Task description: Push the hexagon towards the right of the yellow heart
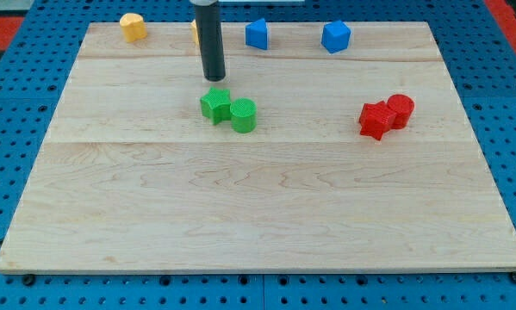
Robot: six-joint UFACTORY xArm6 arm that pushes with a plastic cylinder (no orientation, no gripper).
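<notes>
My tip (214, 79) is just above the green star (214, 105), apart from it. A green cylinder (243, 114) touches the star's right side. A yellow block (133, 26), perhaps the heart, sits at the board's top left. A second yellow block (194, 32) is mostly hidden behind my rod, so I cannot tell its shape. A blue block (335, 36) that looks like a cube sits at the top, right of centre. Another blue block (256, 34) is at the top centre, just right of the rod.
A red star (376, 120) and a red cylinder (400, 109) touch each other at the right of the wooden board (258, 215). The board lies on a blue perforated surface; the top-row blocks sit close to the board's top edge.
</notes>
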